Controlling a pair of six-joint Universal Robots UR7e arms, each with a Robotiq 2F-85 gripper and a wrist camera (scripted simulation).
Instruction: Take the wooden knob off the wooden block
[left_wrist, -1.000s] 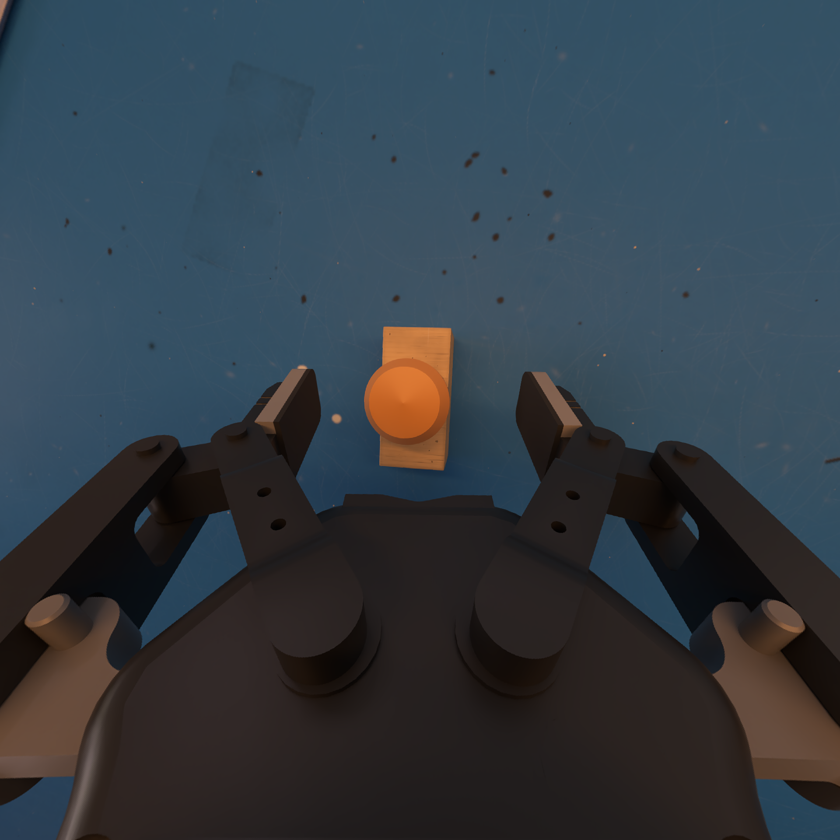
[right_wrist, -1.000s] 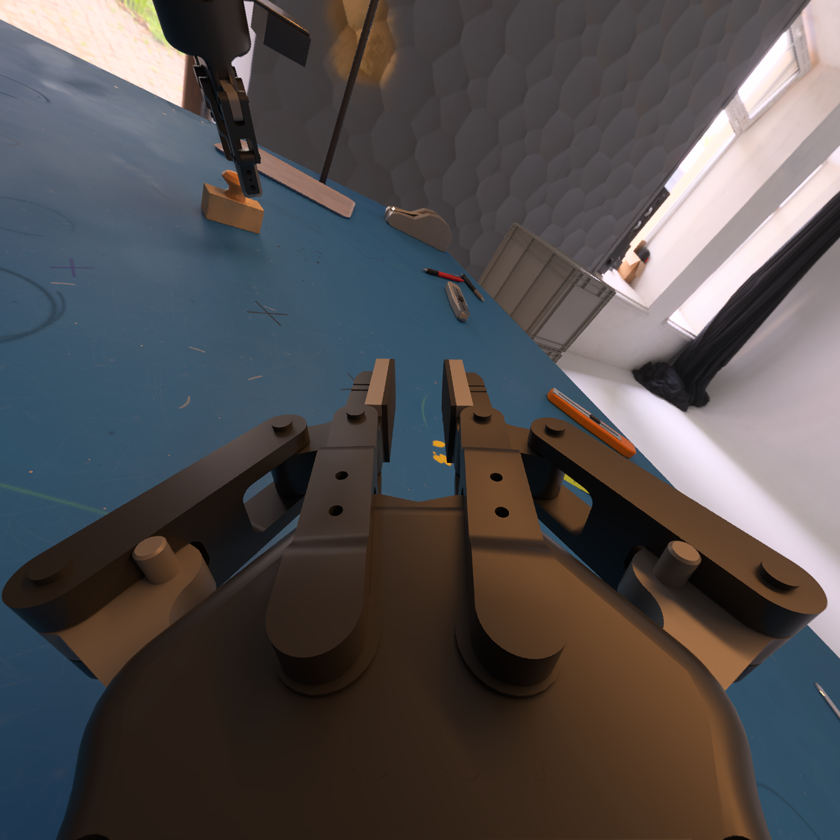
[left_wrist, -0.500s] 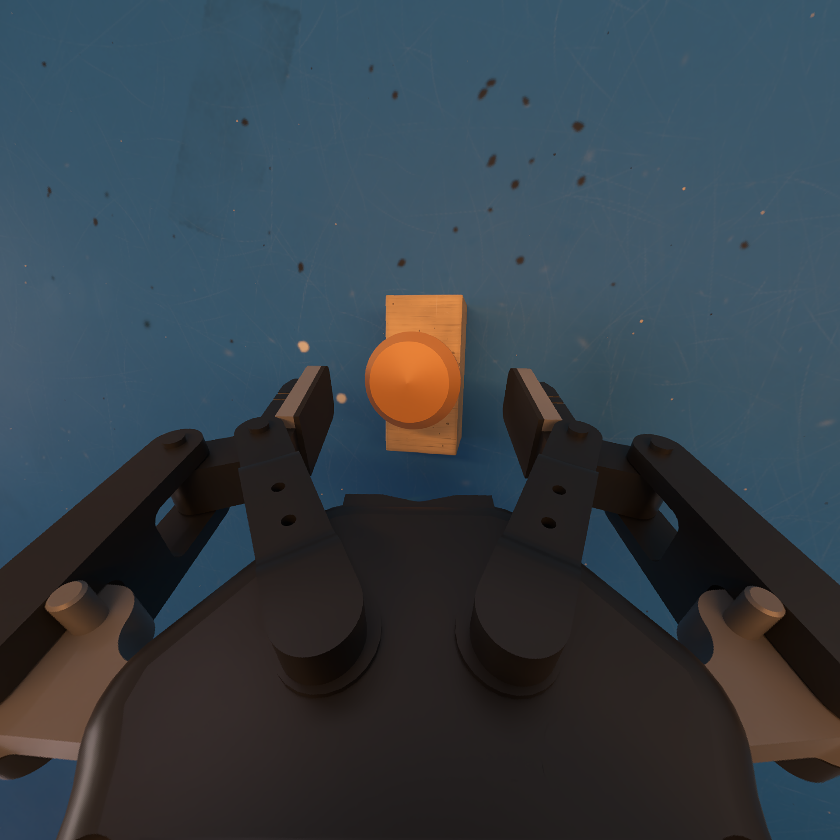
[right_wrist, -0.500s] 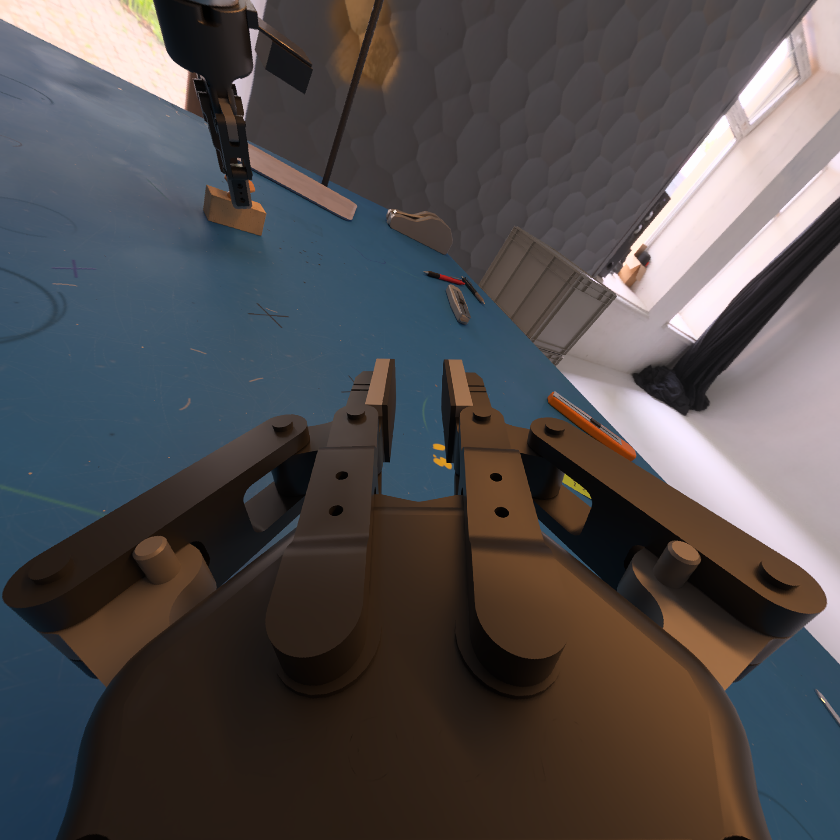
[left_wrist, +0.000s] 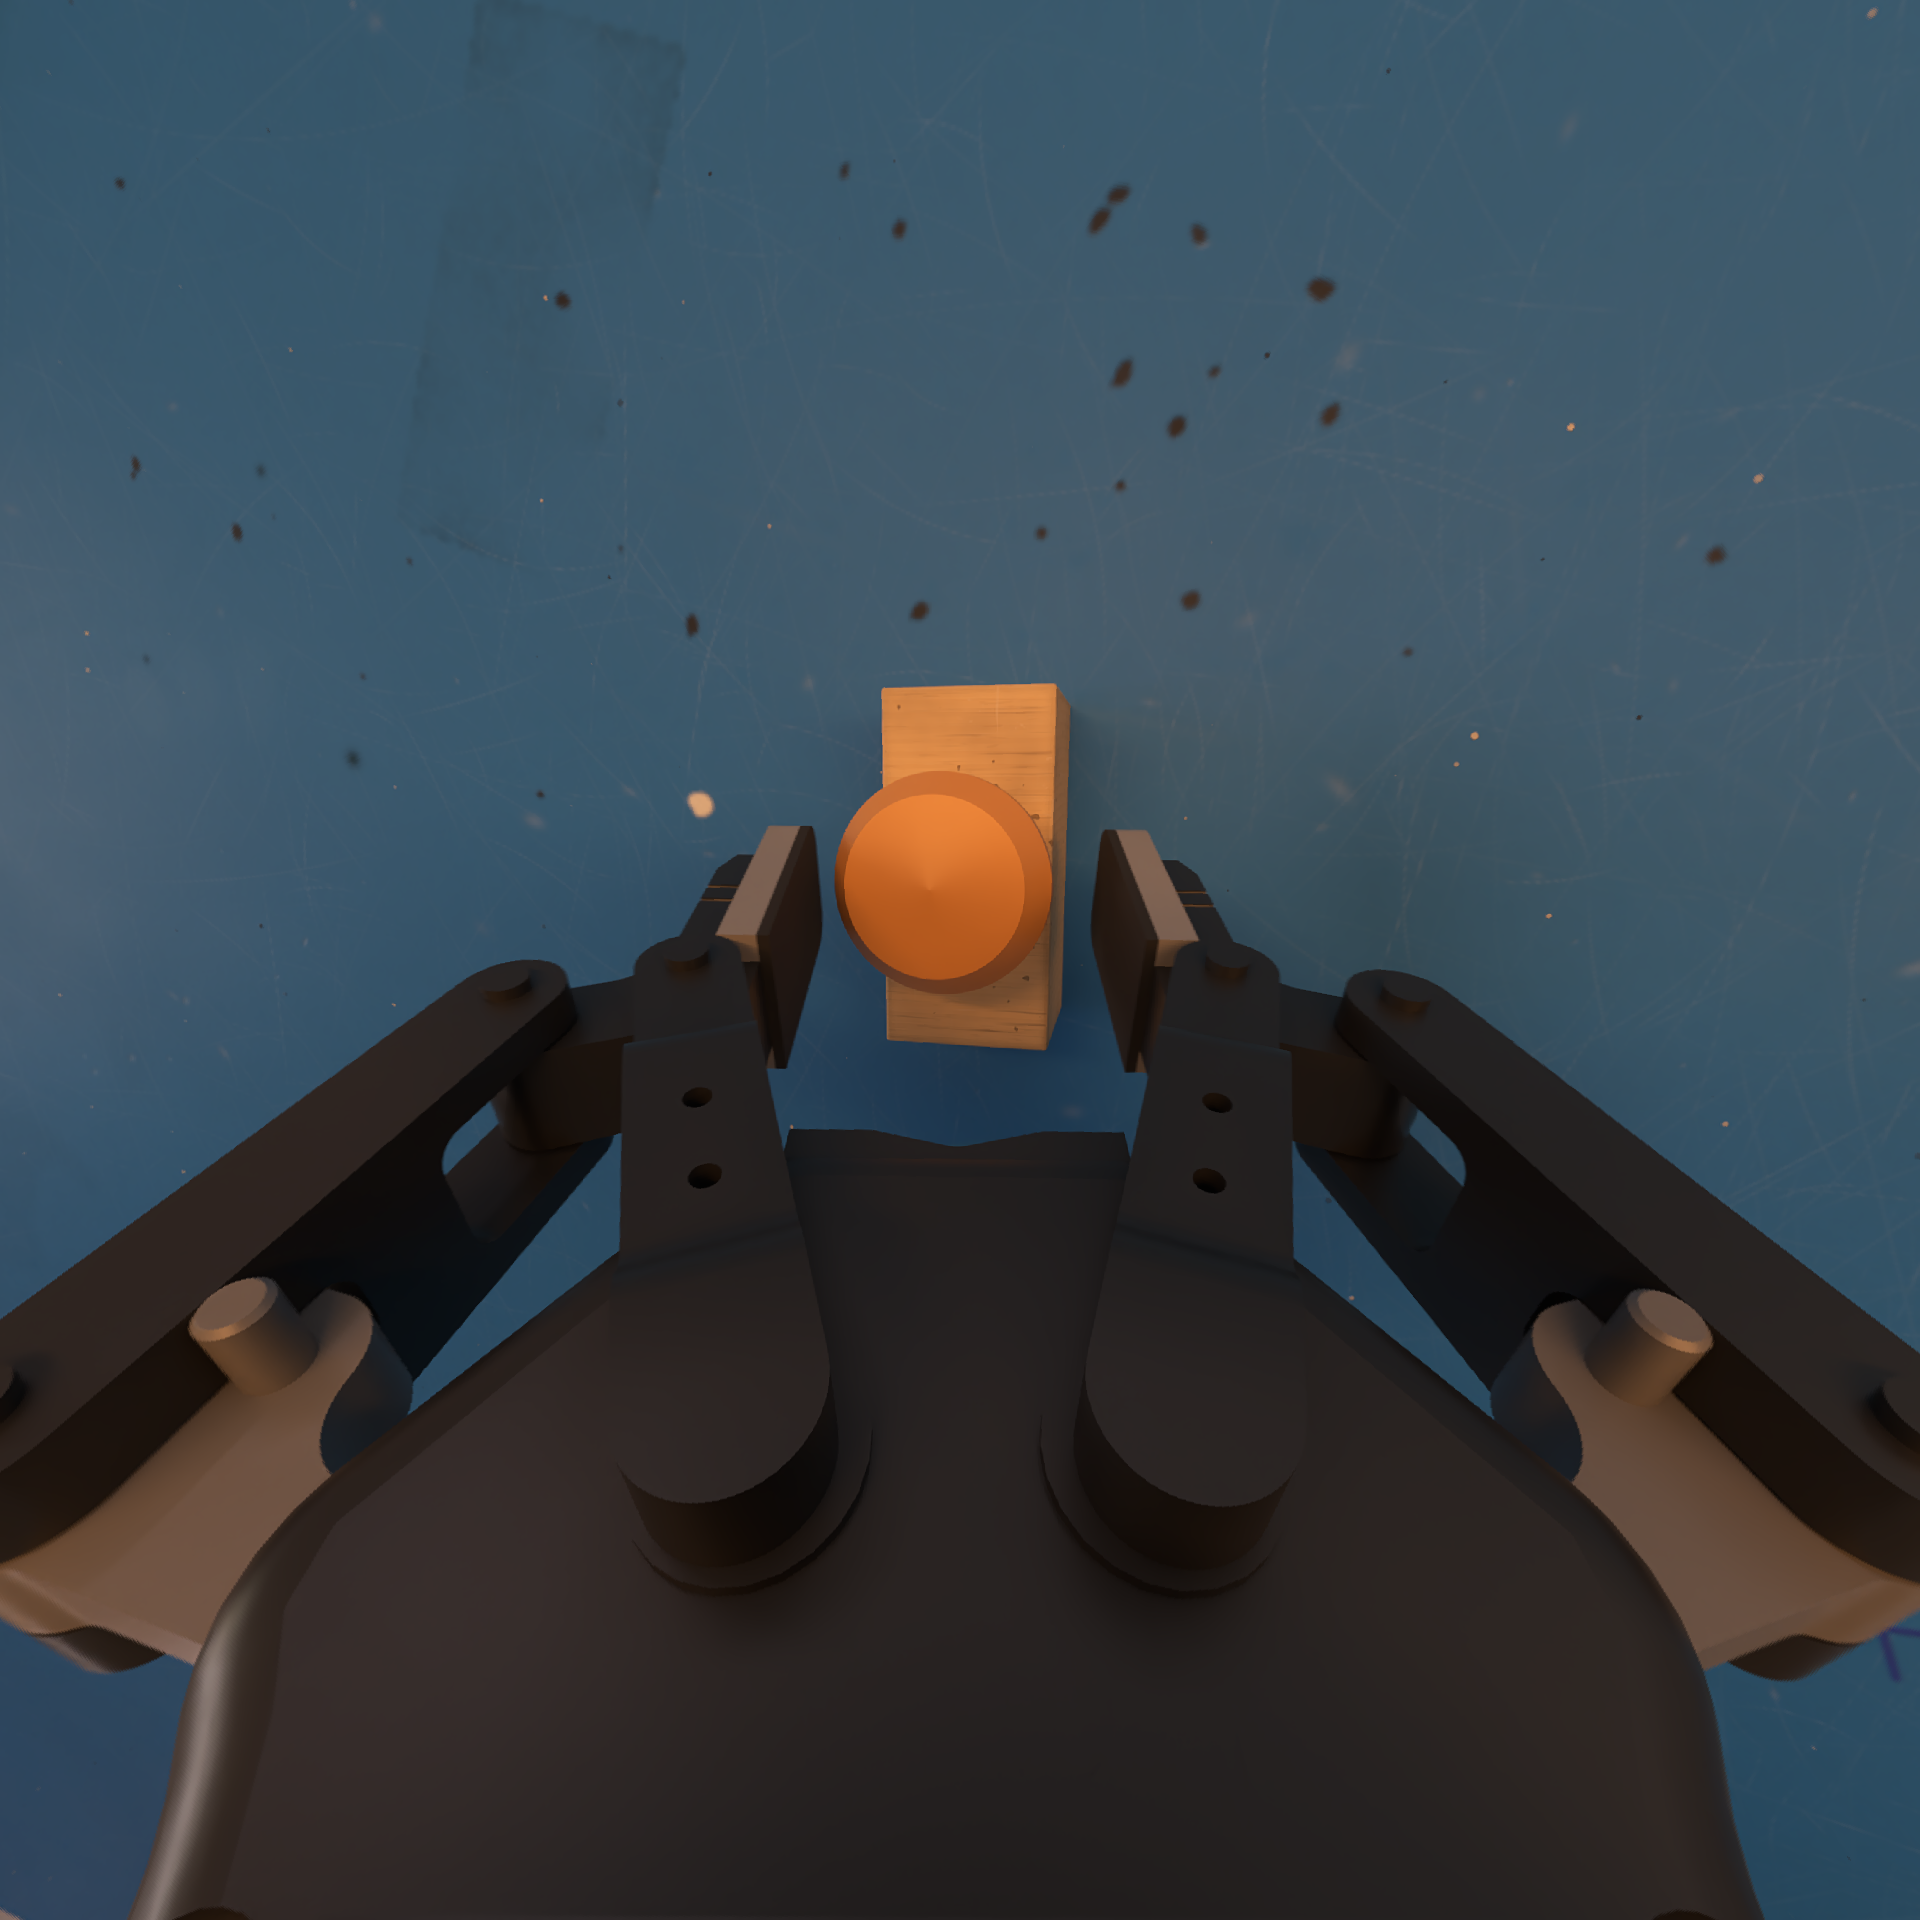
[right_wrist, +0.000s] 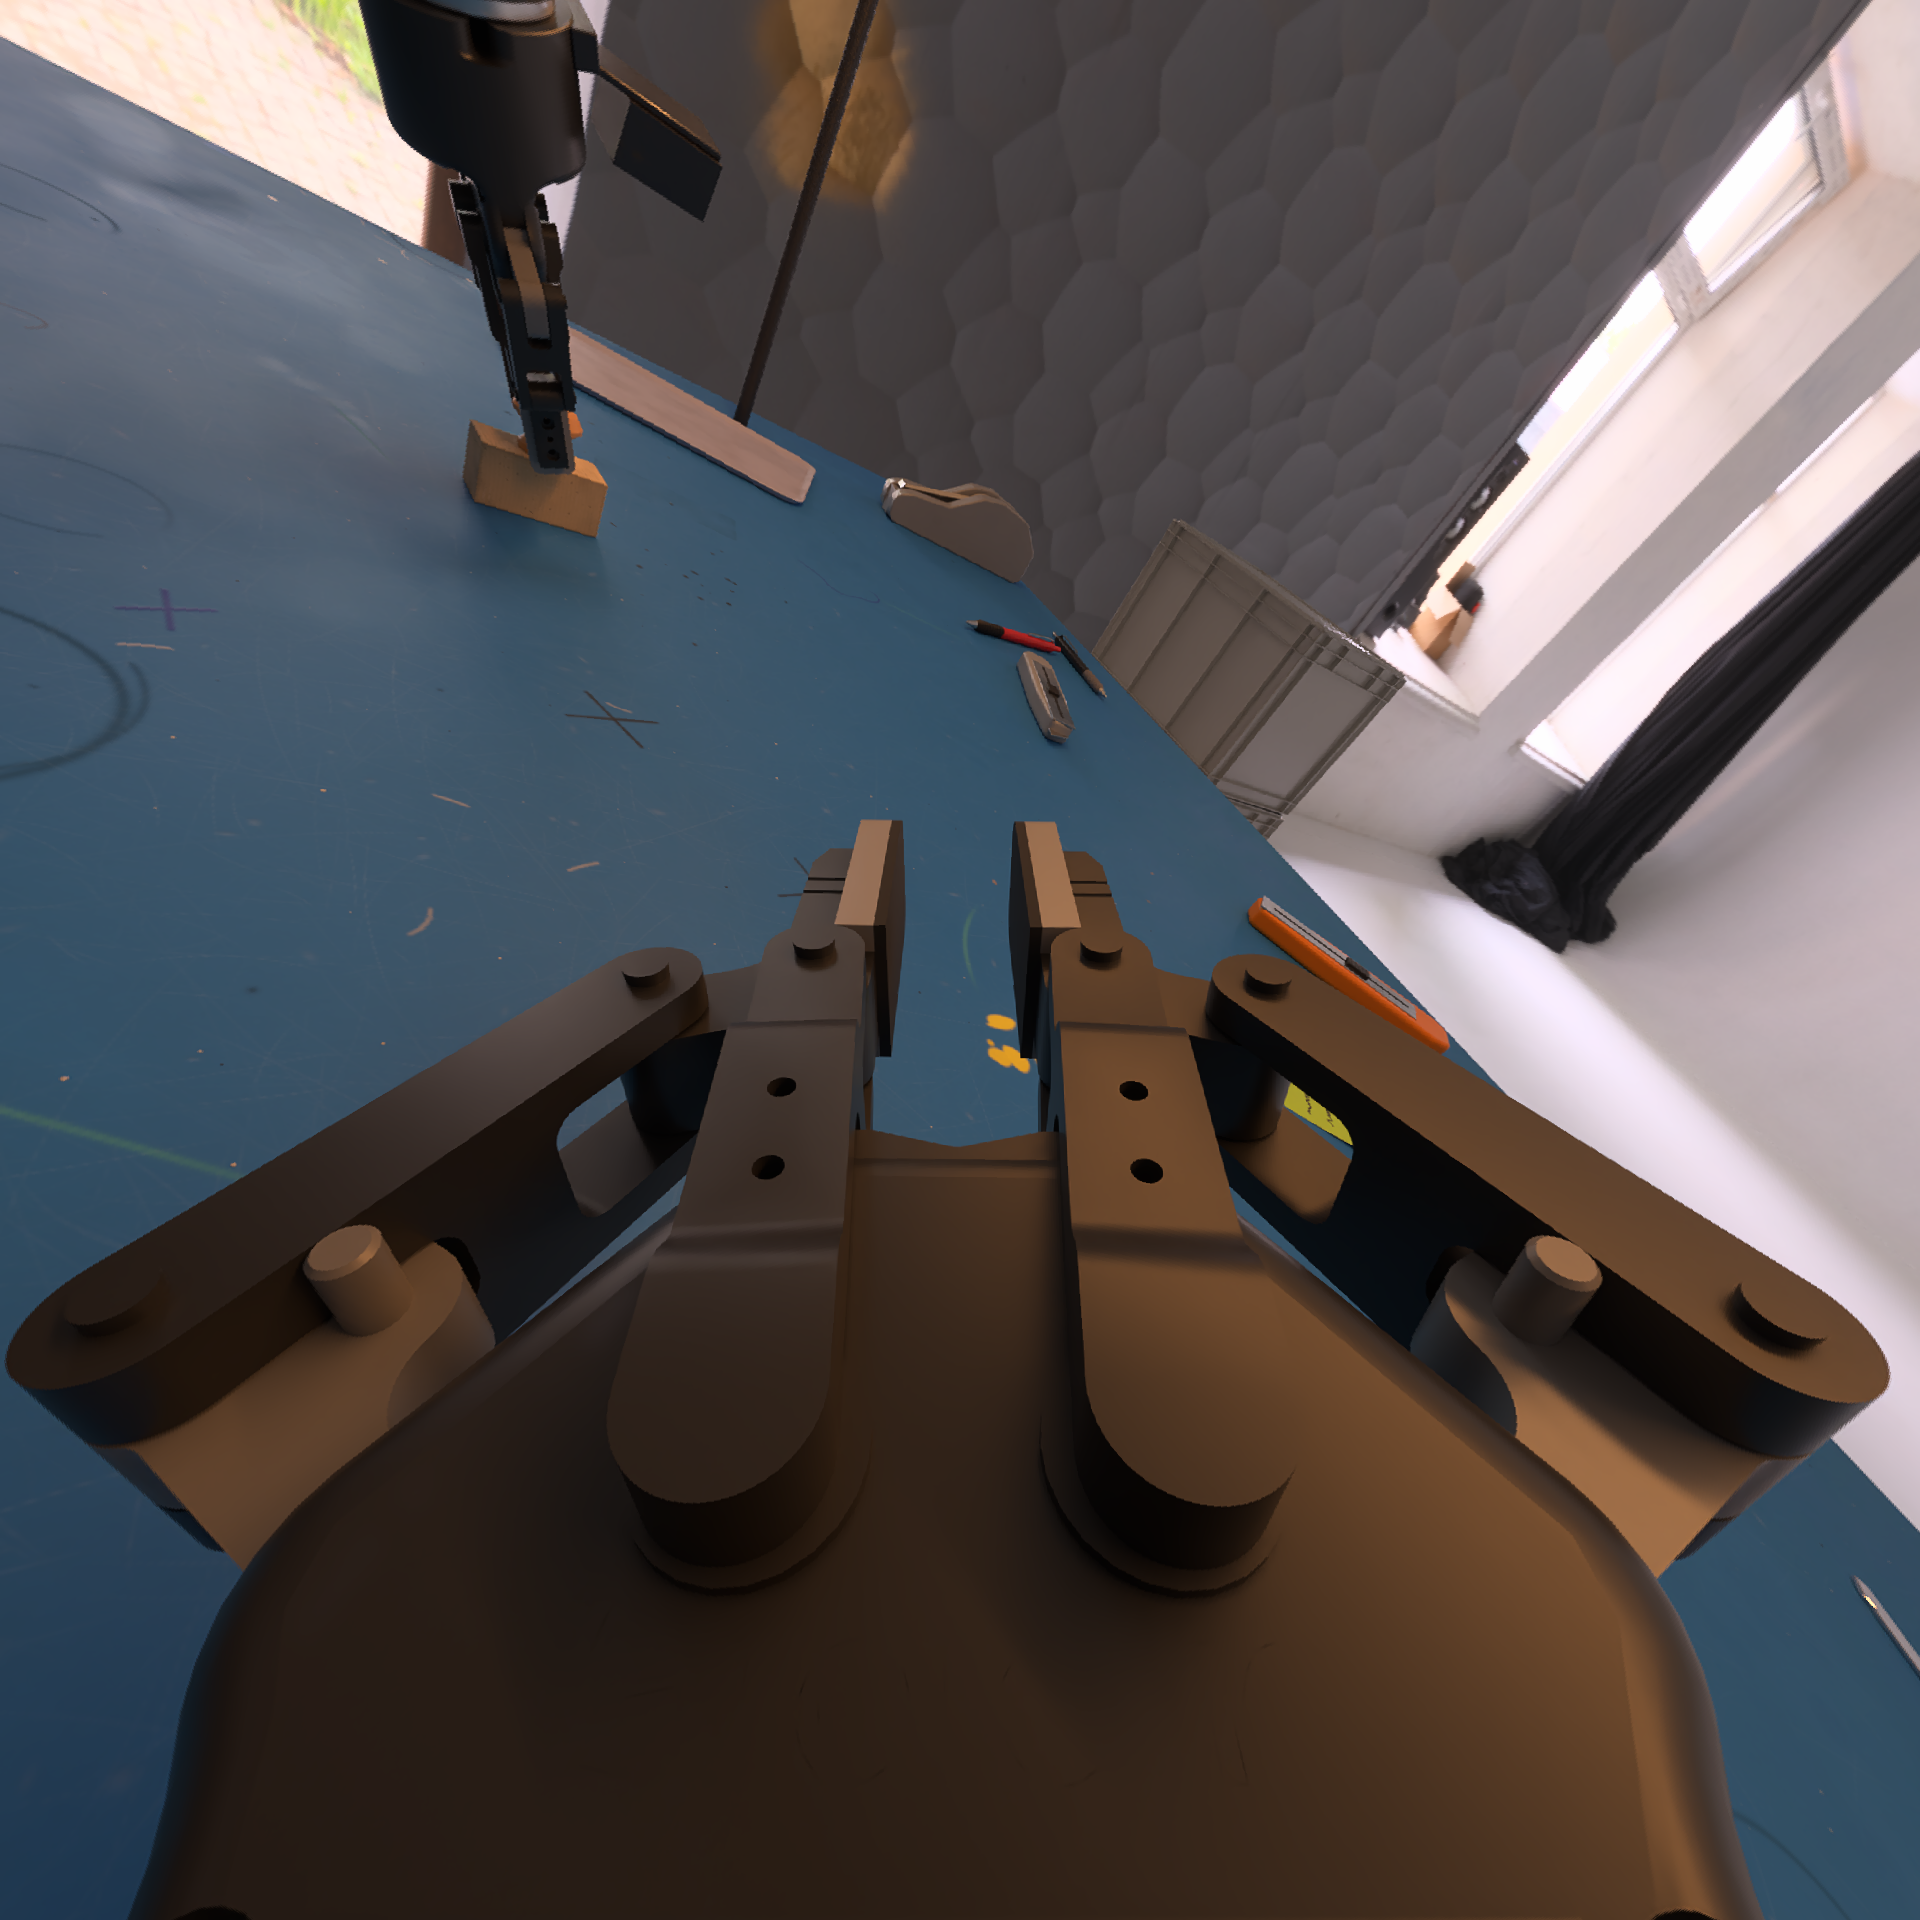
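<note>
the left claw (left_wrist: 956, 940) has narrowed around the knob (left_wrist: 940, 881) (pads not yet touching, nothing held), so gripping above the block (left_wrist: 971, 727) looks imminent.

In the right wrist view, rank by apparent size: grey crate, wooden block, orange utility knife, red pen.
1. grey crate
2. orange utility knife, nearer the camera
3. wooden block, looks close to the knife
4. red pen

left dark two-finger metal tool (left_wrist: 956, 940): points straight down, pads parted with a gap at each side (nothing clamped) | right brown-lit two-finger metal tool (right_wrist: 956, 904): hangs low at a slant, pads parallel, narrow gap between, holding nothing
</note>
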